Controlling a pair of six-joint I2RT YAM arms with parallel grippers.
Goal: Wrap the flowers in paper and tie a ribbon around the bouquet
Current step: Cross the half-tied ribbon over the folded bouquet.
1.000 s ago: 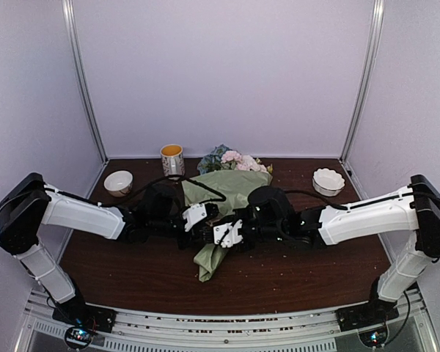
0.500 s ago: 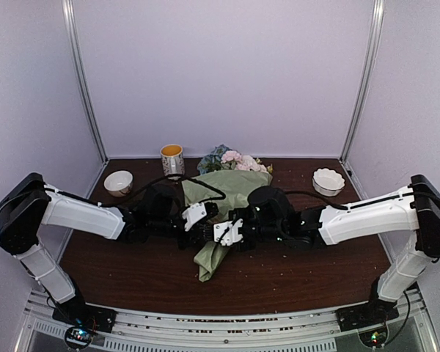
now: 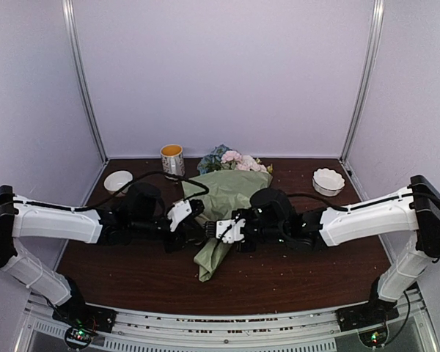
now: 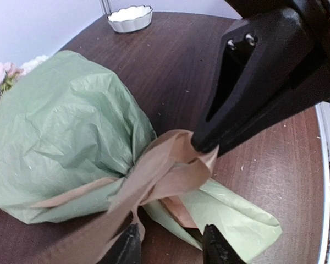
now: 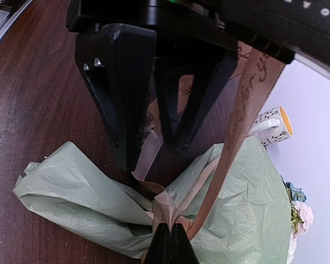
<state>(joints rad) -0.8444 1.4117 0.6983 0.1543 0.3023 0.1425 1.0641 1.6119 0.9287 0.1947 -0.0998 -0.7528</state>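
The bouquet (image 3: 224,194) lies mid-table, a cone of sage-green paper (image 4: 60,126) with pink and white flowers (image 3: 236,160) at its far wide end. A beige ribbon (image 4: 159,176) is gathered round its narrow waist. My right gripper (image 5: 170,228) is shut on the ribbon knot (image 5: 176,209), and its black fingers (image 4: 247,93) fill the upper right of the left wrist view. One ribbon strand (image 5: 239,115) runs up past the left wrist camera. My left gripper (image 4: 170,231) is open just in front of the knot, with a loose ribbon end lying against its left finger (image 4: 126,245).
A patterned mug (image 3: 172,158) with an orange inside stands at the back left. One white bowl (image 3: 118,181) sits at the left, and a scalloped white bowl (image 3: 328,180) at the right. The bouquet's narrow paper tail (image 3: 209,260) points toward the near edge.
My left gripper has opened off the ribbon and its arm has drawn back to the left. My right gripper has shut on the ribbon knot.
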